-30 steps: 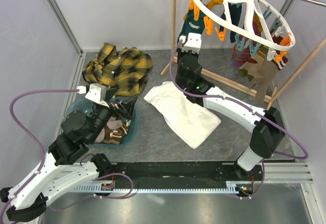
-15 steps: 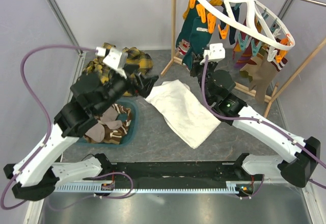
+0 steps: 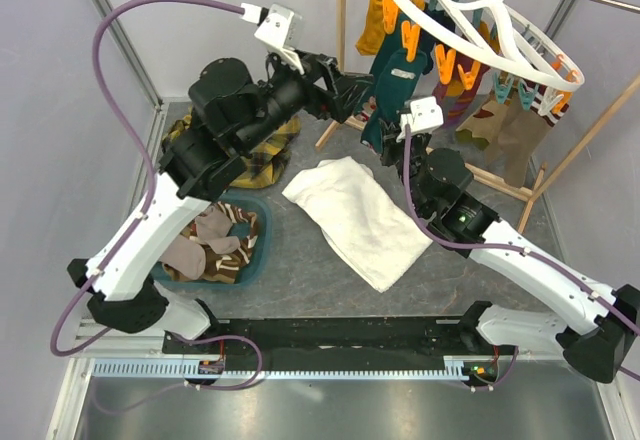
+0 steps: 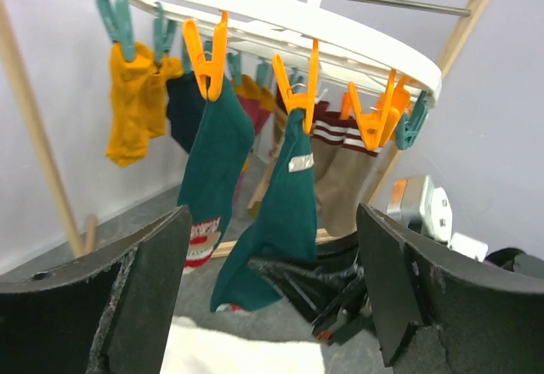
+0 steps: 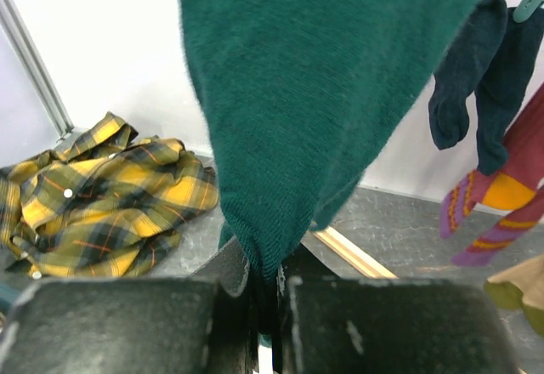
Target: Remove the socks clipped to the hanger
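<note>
Teal sock (image 5: 314, 93) hangs with its tip pinched in the right gripper (image 5: 268, 296).

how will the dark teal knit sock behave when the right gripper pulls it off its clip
Probably floppy: the dark teal knit sock bunches where the right gripper pinches it. Likely light, hanging from one orange plastic clip. Its fuzzy knit should resist slipping but may stretch first.

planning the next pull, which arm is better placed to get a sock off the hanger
Right. The right pincer is shut on the lower end of the dark teal sock, which hangs from an orange clip. The left pincer is open, facing the hanger, holding nothing.
</note>
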Controlling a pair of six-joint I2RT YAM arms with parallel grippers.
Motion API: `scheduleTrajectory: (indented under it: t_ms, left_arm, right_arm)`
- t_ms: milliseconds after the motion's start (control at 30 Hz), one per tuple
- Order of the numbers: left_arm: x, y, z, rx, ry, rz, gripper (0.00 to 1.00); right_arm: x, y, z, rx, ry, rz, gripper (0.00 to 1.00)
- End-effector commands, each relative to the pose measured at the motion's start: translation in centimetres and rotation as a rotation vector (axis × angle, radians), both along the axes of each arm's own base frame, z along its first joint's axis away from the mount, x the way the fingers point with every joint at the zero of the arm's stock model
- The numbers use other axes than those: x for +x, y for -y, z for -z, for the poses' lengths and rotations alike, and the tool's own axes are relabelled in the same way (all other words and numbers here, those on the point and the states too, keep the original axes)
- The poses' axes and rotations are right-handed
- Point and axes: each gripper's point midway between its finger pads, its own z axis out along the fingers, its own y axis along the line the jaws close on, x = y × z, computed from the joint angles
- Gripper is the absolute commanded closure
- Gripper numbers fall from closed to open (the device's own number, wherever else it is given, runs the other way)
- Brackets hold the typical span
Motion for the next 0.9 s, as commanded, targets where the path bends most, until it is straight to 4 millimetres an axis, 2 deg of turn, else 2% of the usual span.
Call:
scheduleTrajectory:
  t_ms: [0,67,133,167,200,267,333,433,467,567,633,867]
  left_arm:
    - [-0.4,2.2,-3.2,-0.133,0.028,0.095,0.17]
    - [0.5,3.6,-3.0,-0.133,0.036,0.108,0.17]
    - [0.5,4.4,-3.9,-0.124,0.086,0.137,0.18]
    - [1.3,5.4,-3.1,-0.101,0.086,0.14,0.18]
    - [1.4,5.4,-3.9,-0.108,0.107,0.133,0.18]
    - [2.6,5.8,-3.8,-0.099,0.125,0.103,0.18]
    - [2.6,6.1,-4.8,-0.12,0.169,0.11,0.18]
    - [2.7,6.9,-5.2,-0.132,0.2,0.131,0.18]
    - [3.1,7.4,-5.2,-0.132,0.205,0.138,0.18]
    - [2.4,8.7,-5.1,-0.116,0.232,0.211,0.18]
    - [2.2,9.7,-4.4,-0.097,0.236,0.256,0.19]
    - [3.6,10.4,-4.2,-0.106,0.245,0.22,0.22]
  right_arm:
    - [-1.2,0.7,-1.4,0.003,0.042,-0.027,1.0]
    - [-1.2,0.7,-1.2,-0.006,0.042,-0.031,1.0]
    - [-1.1,0.8,-1.1,-0.017,0.044,-0.027,1.0]
    - [-1.1,0.8,-1.0,-0.027,0.045,-0.024,1.0]
    - [-1.1,0.9,-1.2,-0.026,0.047,-0.022,1.0]
    - [-1.3,1.1,-1.4,-0.024,0.054,-0.022,1.0]
    - [-1.5,1.3,-1.7,-0.018,0.059,-0.021,1.0]
    - [-1.5,1.3,-1.7,-0.021,0.059,-0.024,1.0]
    - [-1.5,1.3,-1.7,-0.023,0.058,-0.024,1.0]
    - [-1.5,1.2,-1.5,-0.022,0.054,-0.028,1.0]
    - [-1.4,1.0,-1.4,-0.025,0.052,-0.038,1.0]
    - [-1.4,0.7,-1.3,-0.024,0.046,-0.047,1.0]
